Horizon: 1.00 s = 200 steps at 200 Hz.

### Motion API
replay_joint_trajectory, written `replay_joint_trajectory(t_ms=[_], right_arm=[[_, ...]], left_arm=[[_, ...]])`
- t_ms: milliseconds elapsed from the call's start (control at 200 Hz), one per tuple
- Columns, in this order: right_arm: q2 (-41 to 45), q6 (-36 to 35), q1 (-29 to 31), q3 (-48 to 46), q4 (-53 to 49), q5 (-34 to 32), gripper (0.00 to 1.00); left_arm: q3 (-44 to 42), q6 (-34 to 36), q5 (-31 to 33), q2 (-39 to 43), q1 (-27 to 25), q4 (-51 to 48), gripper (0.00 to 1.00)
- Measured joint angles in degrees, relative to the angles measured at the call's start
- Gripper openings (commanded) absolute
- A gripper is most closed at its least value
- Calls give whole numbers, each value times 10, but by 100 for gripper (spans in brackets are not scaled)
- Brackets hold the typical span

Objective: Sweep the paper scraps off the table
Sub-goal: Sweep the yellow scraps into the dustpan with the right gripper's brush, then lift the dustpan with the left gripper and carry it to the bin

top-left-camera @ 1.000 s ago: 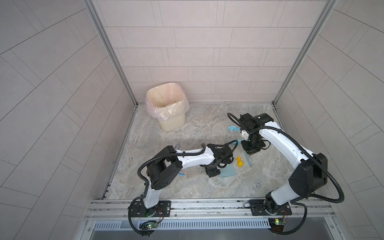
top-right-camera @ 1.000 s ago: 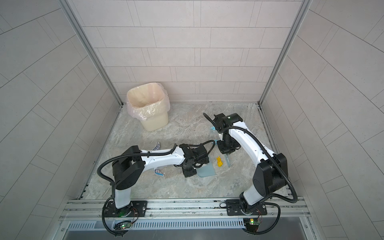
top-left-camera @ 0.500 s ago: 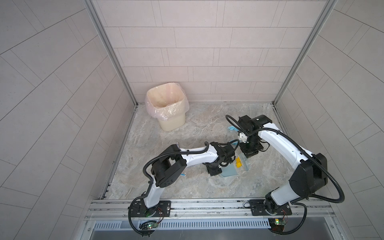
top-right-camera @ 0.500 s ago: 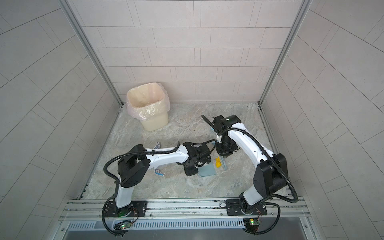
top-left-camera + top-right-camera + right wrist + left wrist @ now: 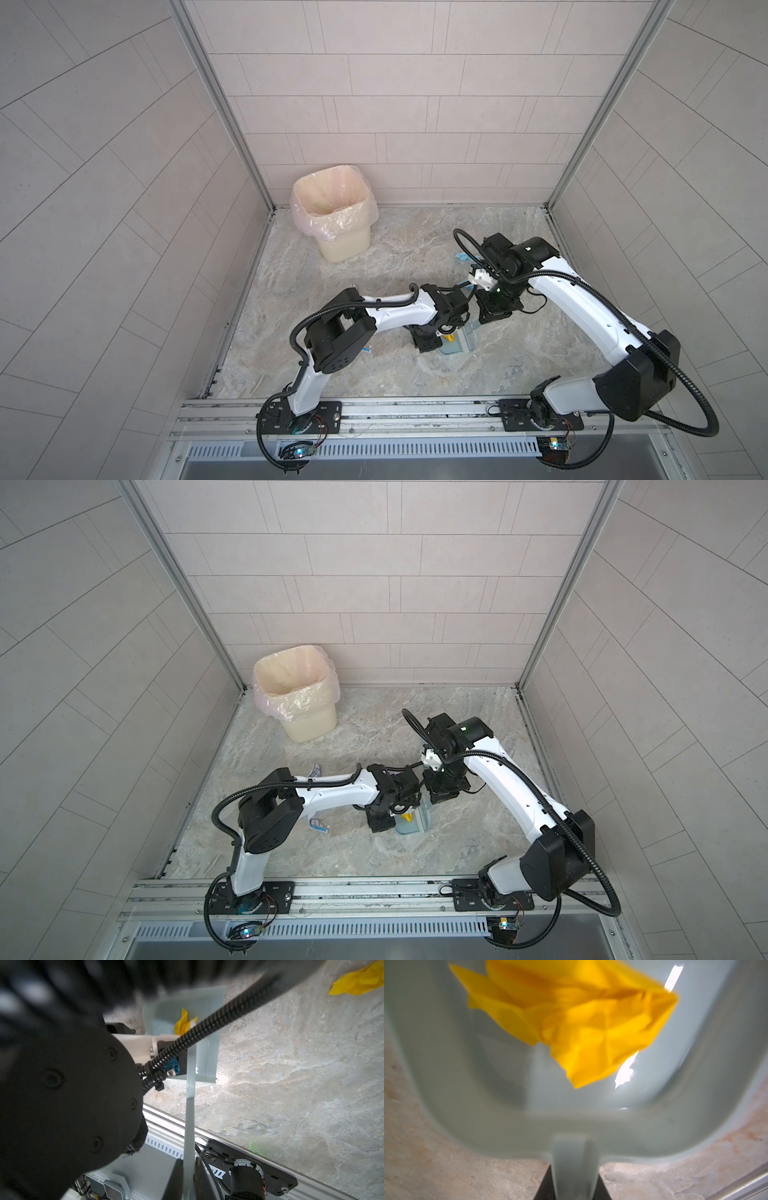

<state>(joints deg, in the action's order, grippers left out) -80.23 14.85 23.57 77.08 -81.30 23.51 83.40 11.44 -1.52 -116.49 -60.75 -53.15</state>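
Observation:
My left gripper (image 5: 574,1185) is shut on the handle of the pale blue dustpan (image 5: 500,1068), which rests on the table (image 5: 374,270) mid-scene in both top views. One yellow paper scrap (image 5: 583,1028) lies inside the pan. My right gripper (image 5: 189,1169) is shut on the pale blue brush handle (image 5: 190,1109), the brush reaching down over the pan's mouth (image 5: 469,332). A second yellow scrap (image 5: 357,980) lies on the bare table. Other scraps: light blue (image 5: 460,257), grid-printed (image 5: 316,769) and a blue-white one (image 5: 318,825).
A cream bin with a clear liner (image 5: 332,216) stands at the table's back left corner. Tiled walls close in three sides, and a metal rail (image 5: 415,409) carrying both arm bases runs along the front edge. My two wrists nearly touch above the dustpan.
My right arm has drawn the brush toward the dustpan, and the yellow scrap has gone from the table beside the pan into it. The left gripper has held the pan almost still.

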Motion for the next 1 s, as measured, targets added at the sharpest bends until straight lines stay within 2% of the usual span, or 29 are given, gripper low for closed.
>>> replay_joint_trajectory(t_ms=[410,766,1001], right_arm=[[28,-13,-101,2,-30,-32,0],[73,-13,-140,-43,-10,-17,0],[86,-8,-144,-73,24,12,0]], left_arm=[[-38,-20,5,34,6,43,0],[-76,-66,15,150,28,60,0],[-73,-92,37,228,62,21,0]])
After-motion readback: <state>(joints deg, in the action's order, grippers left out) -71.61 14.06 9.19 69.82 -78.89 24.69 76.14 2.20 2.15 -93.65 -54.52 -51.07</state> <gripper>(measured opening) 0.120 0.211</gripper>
